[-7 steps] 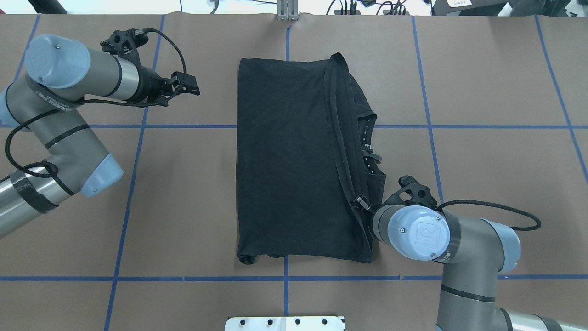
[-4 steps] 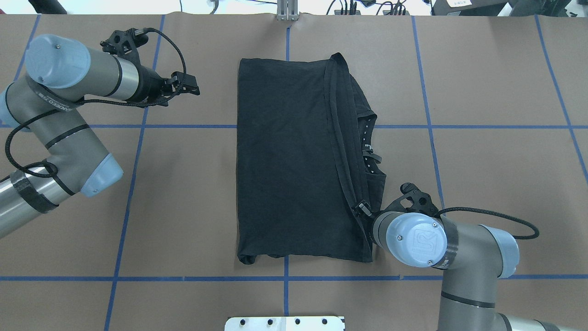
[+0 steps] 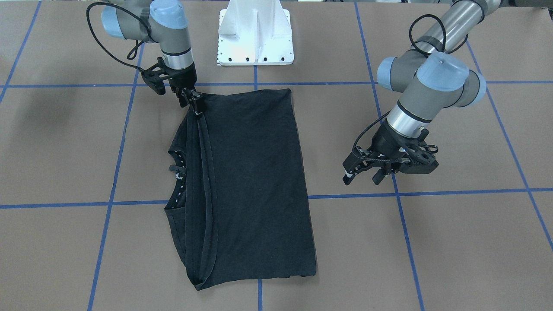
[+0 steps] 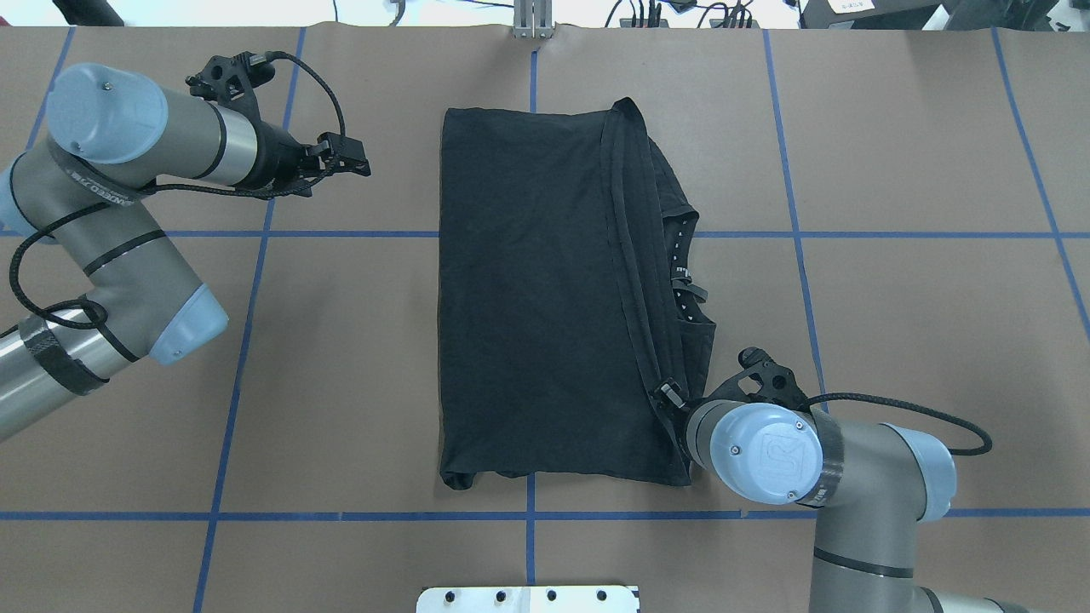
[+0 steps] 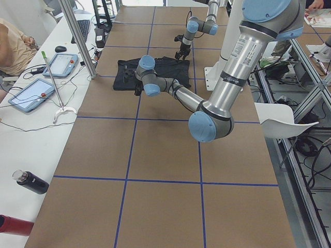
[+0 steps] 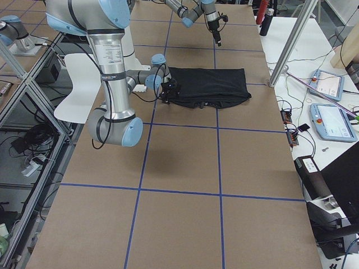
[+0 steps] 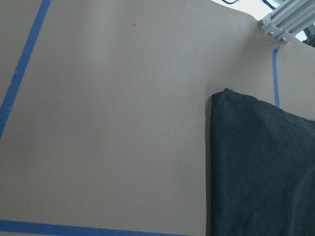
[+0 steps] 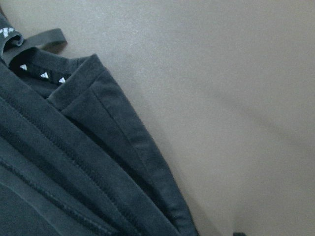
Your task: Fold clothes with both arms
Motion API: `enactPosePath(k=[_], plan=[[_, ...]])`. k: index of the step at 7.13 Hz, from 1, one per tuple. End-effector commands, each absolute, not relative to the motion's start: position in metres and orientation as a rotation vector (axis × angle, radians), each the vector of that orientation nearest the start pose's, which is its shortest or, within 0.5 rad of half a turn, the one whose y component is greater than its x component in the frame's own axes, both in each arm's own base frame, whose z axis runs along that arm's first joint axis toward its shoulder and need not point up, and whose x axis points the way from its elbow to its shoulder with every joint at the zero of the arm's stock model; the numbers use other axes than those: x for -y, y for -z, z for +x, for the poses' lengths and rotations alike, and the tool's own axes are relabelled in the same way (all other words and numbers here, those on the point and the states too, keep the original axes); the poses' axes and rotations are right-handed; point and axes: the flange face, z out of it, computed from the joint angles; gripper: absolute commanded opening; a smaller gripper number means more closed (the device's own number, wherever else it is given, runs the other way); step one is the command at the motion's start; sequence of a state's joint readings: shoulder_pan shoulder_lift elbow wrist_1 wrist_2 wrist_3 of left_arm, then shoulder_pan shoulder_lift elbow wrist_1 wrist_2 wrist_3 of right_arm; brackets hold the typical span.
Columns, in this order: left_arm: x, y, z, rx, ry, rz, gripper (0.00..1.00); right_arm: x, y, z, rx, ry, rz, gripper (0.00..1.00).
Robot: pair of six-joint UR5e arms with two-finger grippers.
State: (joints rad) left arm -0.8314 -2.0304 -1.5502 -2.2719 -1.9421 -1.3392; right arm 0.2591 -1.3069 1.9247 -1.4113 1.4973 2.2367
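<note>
Black T-shirt [image 4: 528, 289], folded lengthwise, lies at the middle of the worktop [image 4: 920, 340]; the right pincer [image 3: 195, 105] touches its hem by the corner nearest the robot's edge, likely readying another fold, though its grip cannot be told. The left pincer [image 3: 362, 176] hovers spread wide toward the left edge, off the cloth, with only bare brown table cover between

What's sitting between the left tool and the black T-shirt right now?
Nothing: only bare brown table cover separates the left tool from the T-shirt, clearest in the overhead view.
</note>
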Motion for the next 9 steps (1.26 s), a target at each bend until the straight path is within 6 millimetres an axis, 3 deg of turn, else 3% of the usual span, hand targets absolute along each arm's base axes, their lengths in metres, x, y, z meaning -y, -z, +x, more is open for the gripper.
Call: enactPosePath(k=[1, 2, 7, 9], plan=[[0.56, -0.323, 0.379, -1.143, 0.317, 0.289, 1.0, 0.283, -0.345, -0.516, 0.808, -0.904, -0.091, 0.38], [0.56, -0.323, 0.379, -1.143, 0.317, 0.289, 1.0, 0.284, -0.345, -0.515, 0.806, -0.897, -0.087, 0.0], [0.56, -0.323, 0.379, -1.144, 0.318, 0.288, 1.0, 0.291, -0.336, -0.509, 0.825, -0.894, -0.092, 0.0], [0.559, -0.318, 0.379, -1.163, 0.368, 0.258, 1.0, 0.288, -0.321, -0.491, 0.851, -0.887, -0.115, 0.0]])
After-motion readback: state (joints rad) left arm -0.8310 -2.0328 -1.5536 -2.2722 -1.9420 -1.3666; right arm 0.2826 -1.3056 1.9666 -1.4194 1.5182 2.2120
